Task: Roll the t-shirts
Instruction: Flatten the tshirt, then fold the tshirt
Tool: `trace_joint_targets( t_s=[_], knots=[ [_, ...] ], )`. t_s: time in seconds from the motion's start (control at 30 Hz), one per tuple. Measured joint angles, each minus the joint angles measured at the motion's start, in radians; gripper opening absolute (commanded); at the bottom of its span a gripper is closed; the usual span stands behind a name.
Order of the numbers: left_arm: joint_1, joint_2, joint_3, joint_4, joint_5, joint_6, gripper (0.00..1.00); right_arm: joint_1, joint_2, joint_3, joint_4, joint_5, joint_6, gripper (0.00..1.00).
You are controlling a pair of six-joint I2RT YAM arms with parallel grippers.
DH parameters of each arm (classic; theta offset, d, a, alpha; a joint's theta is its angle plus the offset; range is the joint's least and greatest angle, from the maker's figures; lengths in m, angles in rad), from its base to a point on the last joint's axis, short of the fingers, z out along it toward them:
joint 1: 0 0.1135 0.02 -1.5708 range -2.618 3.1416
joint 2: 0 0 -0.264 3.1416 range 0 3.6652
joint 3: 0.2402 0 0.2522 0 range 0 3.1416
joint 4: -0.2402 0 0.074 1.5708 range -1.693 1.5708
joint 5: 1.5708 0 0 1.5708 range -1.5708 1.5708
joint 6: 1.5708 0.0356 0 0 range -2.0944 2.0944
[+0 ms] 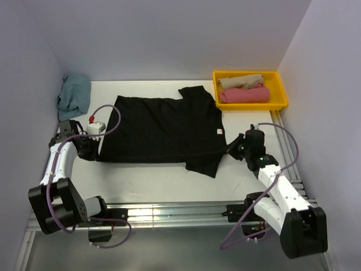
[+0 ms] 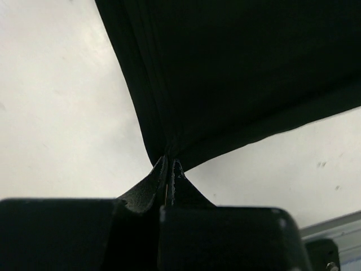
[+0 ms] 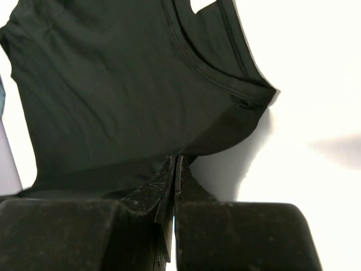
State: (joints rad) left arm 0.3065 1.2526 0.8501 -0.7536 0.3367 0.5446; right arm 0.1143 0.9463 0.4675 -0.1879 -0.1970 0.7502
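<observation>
A large black t-shirt (image 1: pixel 161 130) lies spread across the white table, hem at the left, neck with a small white label (image 1: pixel 219 131) at the right. My left gripper (image 1: pixel 93 148) is shut on the shirt's near hem corner; the left wrist view shows the cloth (image 2: pixel 242 73) pinched between the fingertips (image 2: pixel 169 164). My right gripper (image 1: pixel 232 149) is shut on the shirt's shoulder edge by the near sleeve; the right wrist view shows the cloth (image 3: pixel 113 90) pulled into its closed tips (image 3: pixel 176 161). A teal shirt (image 1: pixel 74 94) lies bunched at the back left.
A yellow tray (image 1: pixel 279 84) at the back right holds a rolled beige shirt (image 1: pixel 241 81) and a rolled pink shirt (image 1: pixel 243 95). Walls close in on the left, back and right. A metal rail (image 1: pixel 169 213) runs along the near edge.
</observation>
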Motion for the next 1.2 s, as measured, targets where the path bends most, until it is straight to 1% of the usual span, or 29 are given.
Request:
trace_joint_targets(
  t_s=[0.17, 0.3, 0.4, 0.53, 0.7, 0.97, 1.07, 1.2],
  knots=[
    [0.000, -0.079, -0.107, -0.029, -0.032, 0.043, 0.00, 0.006, -0.126, -0.052, -0.098, 0.036, 0.011, 0.00],
    [0.000, -0.092, -0.115, -0.039, -0.038, 0.046, 0.00, 0.006, -0.169, -0.060, -0.156, 0.059, 0.011, 0.00],
    [0.000, -0.068, -0.084, -0.043, -0.034, 0.036, 0.00, 0.006, -0.147, -0.061, -0.173, 0.075, 0.010, 0.00],
    [0.000, 0.033, 0.037, -0.029, -0.011, 0.005, 0.00, 0.006, -0.028, -0.025, -0.175, 0.085, 0.000, 0.00],
    [-0.009, 0.197, 0.186, 0.000, 0.018, -0.045, 0.00, 0.008, 0.198, 0.111, -0.142, 0.087, -0.027, 0.00],
    [-0.080, 0.441, 0.343, 0.050, 0.002, -0.111, 0.00, 0.008, 0.474, 0.281, -0.077, 0.106, -0.059, 0.00],
    [-0.106, 0.524, 0.401, 0.064, -0.011, -0.132, 0.00, 0.008, 0.549, 0.321, -0.068, 0.111, -0.066, 0.00],
    [-0.119, 0.586, 0.438, 0.080, -0.021, -0.152, 0.00, 0.008, 0.611, 0.359, -0.067, 0.129, -0.069, 0.00]
  ],
)
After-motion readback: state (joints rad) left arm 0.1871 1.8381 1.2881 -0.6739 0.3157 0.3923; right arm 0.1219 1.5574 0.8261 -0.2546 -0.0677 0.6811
